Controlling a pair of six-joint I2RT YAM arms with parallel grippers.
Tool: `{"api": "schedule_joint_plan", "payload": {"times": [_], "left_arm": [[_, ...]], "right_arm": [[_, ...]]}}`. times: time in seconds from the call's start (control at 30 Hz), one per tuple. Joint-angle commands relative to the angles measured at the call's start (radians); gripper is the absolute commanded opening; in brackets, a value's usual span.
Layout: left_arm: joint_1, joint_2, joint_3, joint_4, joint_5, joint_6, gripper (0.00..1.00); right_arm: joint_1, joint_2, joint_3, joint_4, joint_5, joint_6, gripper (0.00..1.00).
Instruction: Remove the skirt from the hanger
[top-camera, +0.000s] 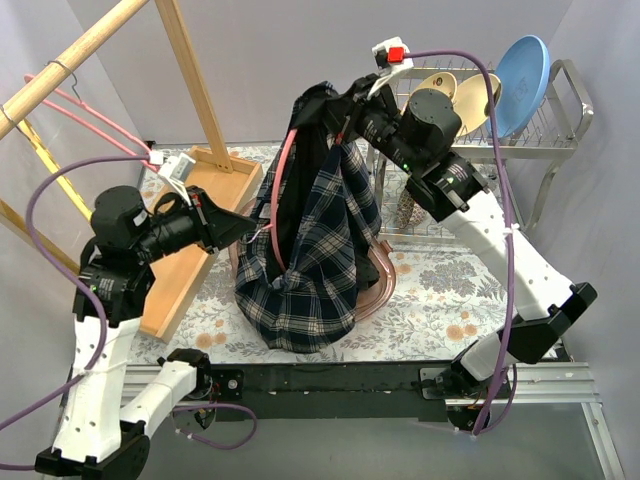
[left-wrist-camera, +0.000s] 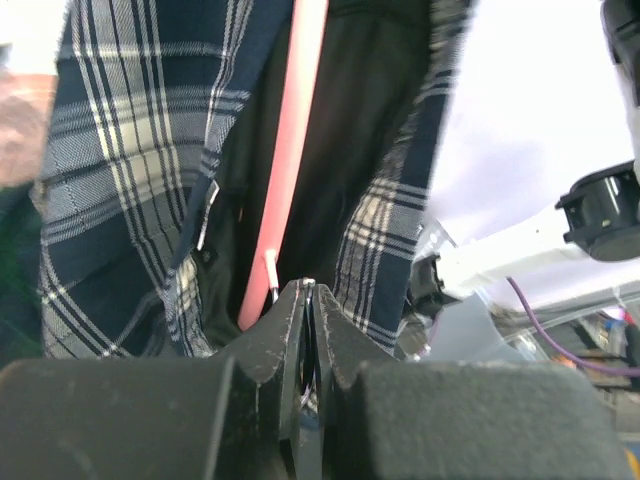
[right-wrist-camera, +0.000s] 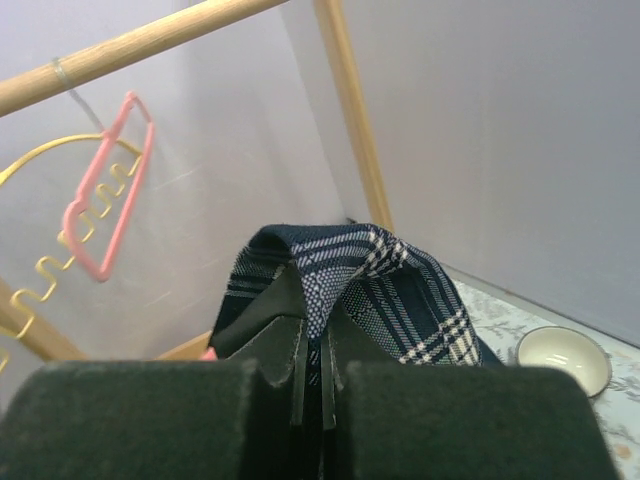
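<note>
Right tool (top-camera: 338, 112) clamps the plaid skirt (top-camera: 310, 250); left tool (left-wrist-camera: 308, 288) is closed on the pink hanger (left-wrist-camera: 290, 150); dish rack (top-camera: 545, 143) holds plates (top-camera: 522, 80)

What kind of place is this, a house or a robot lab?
Probably a robot test bench dressed up like a home: a wooden clothes rail, a dish rack holding a blue plate, and a flowery tablecloth, all boxed in by plain grey walls.

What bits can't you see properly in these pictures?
- Top view: the skirt covers most of the pink hanger.
- Left wrist view: what the left hand pinches at its tips is too small to tell.
- Right wrist view: the right hand, shut on the skirt, blocks everything below it.
</note>
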Motion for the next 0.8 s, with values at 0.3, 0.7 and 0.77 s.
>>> {"api": "schedule_joint_plan", "payload": {"times": [0.3, 0.7, 0.77], "left_arm": [[-0.020, -0.089, 0.192, -0.108, 0.031, 0.143, 0.00], [-0.021, 0.044, 0.457, 0.093, -0.451, -0.061, 0.00], [-0.021, 0.073, 0.511, 0.144, -0.529, -0.084, 0.00]], "right_arm": [[-0.106, 0.228, 0.415, -0.045, 0.248, -0.007, 0.01], [-0.057, 0.106, 0.188, -0.048, -0.166, -0.049, 0.01], [-0.033, 0.042, 0.128, -0.040, -0.185, -0.075, 0.01]]}}
